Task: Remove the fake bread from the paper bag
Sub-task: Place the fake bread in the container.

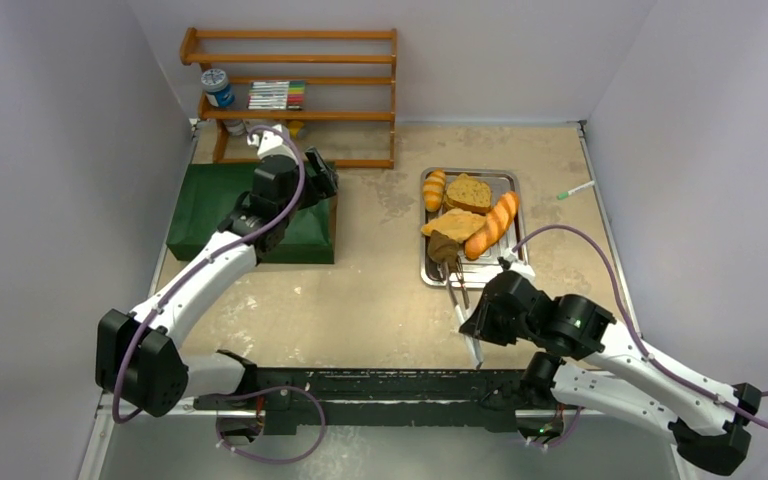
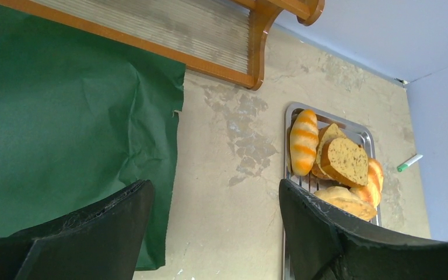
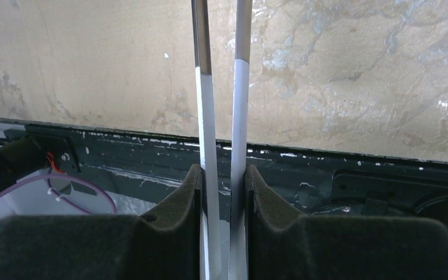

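foamy right gripper (image 3: pixel 223 178) pinches slim metal tongs (image 3: pixel 205 128); left gripper (image 2: pixel 214 195) gapes wide above creased green paper bag (image 2: pixel 64 116)

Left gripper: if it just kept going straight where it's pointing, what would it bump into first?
Probably the bare table, in the gap between the paper bag and the metal tray. The left gripper, open, points down at that strip; depth is hard to judge.
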{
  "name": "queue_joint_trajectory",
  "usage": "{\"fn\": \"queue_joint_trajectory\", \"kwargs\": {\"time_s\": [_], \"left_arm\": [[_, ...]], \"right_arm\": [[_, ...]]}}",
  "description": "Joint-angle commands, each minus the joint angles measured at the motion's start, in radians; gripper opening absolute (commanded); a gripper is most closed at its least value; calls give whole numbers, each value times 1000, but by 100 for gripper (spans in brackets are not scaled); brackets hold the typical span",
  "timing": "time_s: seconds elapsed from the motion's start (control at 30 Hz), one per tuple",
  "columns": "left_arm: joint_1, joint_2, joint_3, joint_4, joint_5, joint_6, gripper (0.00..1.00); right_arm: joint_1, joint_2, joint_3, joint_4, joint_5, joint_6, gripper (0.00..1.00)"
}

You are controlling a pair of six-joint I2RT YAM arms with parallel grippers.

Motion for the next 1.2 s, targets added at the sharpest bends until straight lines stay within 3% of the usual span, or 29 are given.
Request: {"fn": "queue_joint_trajectory", "kwargs": {"time_s": [0.0, 0.43, 0.73, 1.17], "left_arm": [[-23, -37, 39, 2, -40, 31, 79], [-76, -19, 57, -22, -59, 59, 79], [-77, -28, 69, -54, -57, 79, 79], [-76, -47, 61, -67, -55, 83, 80]], "right_arm": [[4, -21, -21, -27, -13, 54, 0], [4, -7, -96, 28, -7, 143, 0], [4, -12, -102, 55, -5, 183, 26], [3, -53, -57, -17, -16, 207, 31]]}}
